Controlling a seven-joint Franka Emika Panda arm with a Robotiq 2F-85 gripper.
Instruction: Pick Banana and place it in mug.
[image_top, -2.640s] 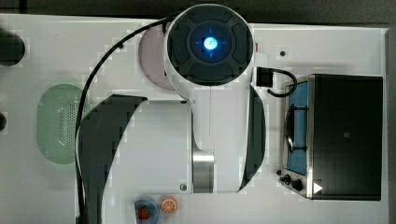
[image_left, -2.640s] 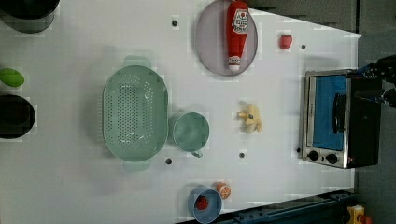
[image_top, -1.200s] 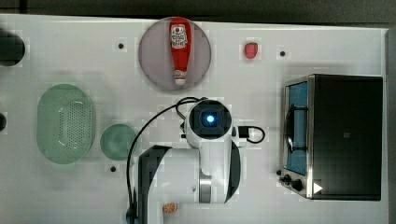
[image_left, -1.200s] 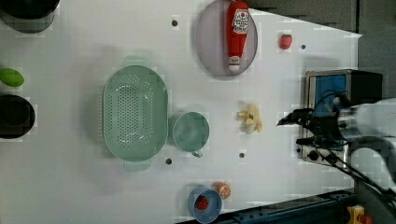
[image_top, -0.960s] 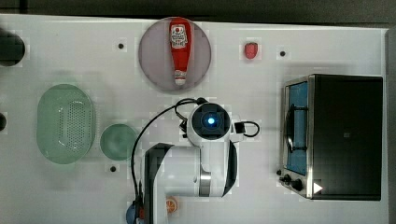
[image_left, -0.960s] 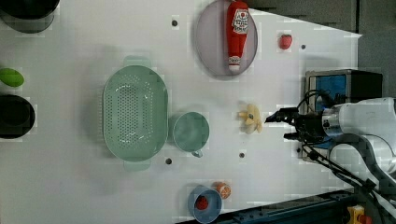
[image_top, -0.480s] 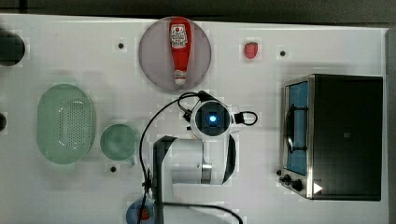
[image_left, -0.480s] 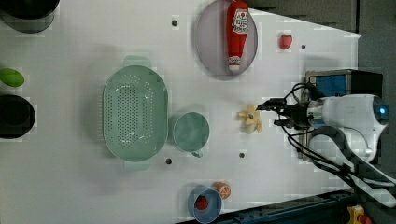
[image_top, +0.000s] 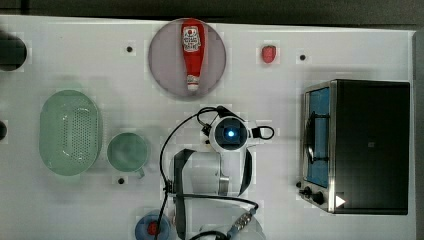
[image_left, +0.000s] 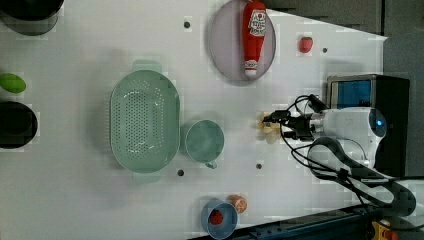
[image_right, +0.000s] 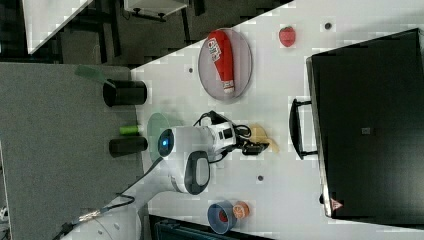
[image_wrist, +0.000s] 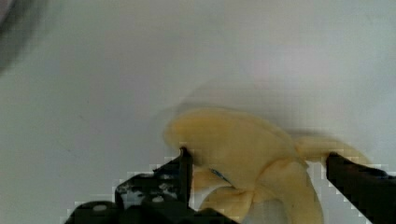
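The banana (image_wrist: 243, 154) is a pale yellow peeled toy lying on the white table (image_left: 100, 200), seen also in the left view (image_left: 269, 131) and the right view (image_right: 263, 135). My gripper (image_wrist: 261, 163) is open and down at the banana, with one dark finger (image_wrist: 184, 164) on each side of it. In the left view the gripper (image_left: 274, 121) reaches it from the left view's right. The mug (image_top: 128, 152) is a small mint-green cup, empty and upright, standing beside the colander; it also appears in the left view (image_left: 202, 141). In the top view my arm's wrist (image_top: 230, 133) covers the banana.
A large green colander (image_top: 71, 132) sits just to the top view's left of the mug. A ketchup bottle (image_top: 191, 52) lies on a grey plate. A toaster oven (image_top: 365, 145) stands at the top view's right. A small blue dish (image_left: 219, 219) is near the front edge.
My arm has swung in from the left view's right and come down over the banana. The open fingers now stand either side of it. Nothing else has moved.
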